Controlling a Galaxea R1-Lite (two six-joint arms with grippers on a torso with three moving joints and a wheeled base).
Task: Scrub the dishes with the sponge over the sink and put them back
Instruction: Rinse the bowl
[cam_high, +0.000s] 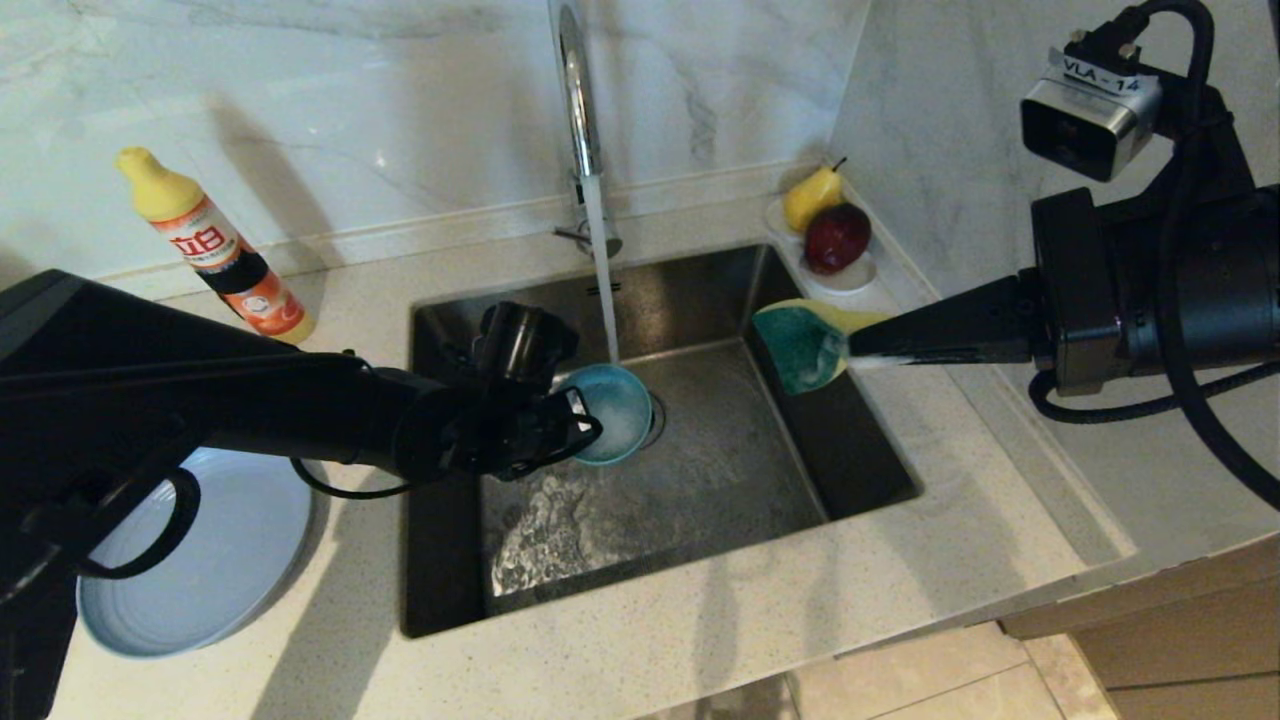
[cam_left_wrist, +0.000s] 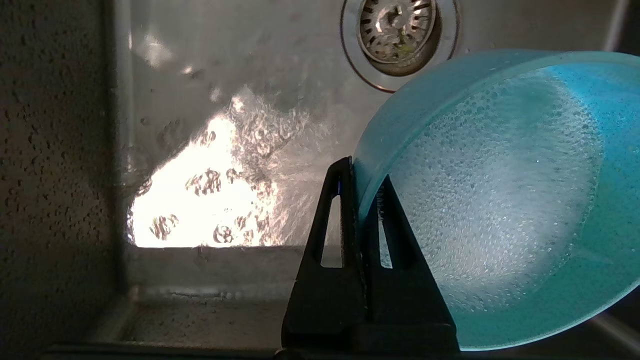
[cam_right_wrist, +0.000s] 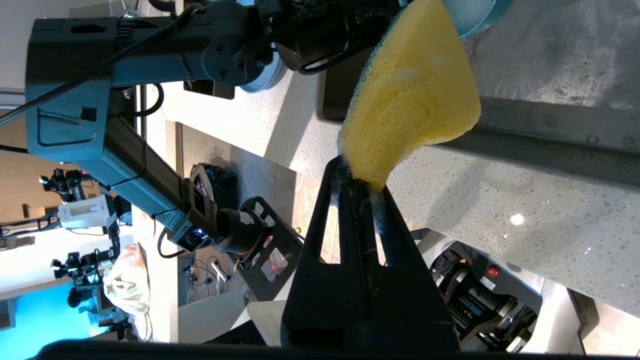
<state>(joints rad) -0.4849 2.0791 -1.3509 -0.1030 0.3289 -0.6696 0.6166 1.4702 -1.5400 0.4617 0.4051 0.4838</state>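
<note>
The sink (cam_high: 700, 480) is brushed stainless steel, dull grey and wet, with bright reflections on its floor where the water spreads; its drain strainer (cam_left_wrist: 397, 30) is shiny perforated metal. The tap (cam_high: 580, 110) is polished chrome, like a mirror. The teal bowl (cam_left_wrist: 500, 200) looks like smooth plastic, a little translucent at the rim, and its inside is covered with fine white foam. The sponge (cam_right_wrist: 410, 95) is soft porous foam, yellow and rough with small holes, with a coarser green scouring face (cam_high: 800, 345). The countertop (cam_high: 950, 540) is pale speckled stone with a light gloss, and the wall (cam_high: 330, 110) is glossy veined marble. The plate (cam_high: 215, 560) is smooth and glazed. The gripper fingers (cam_right_wrist: 350, 260) are matt black plastic.
</note>
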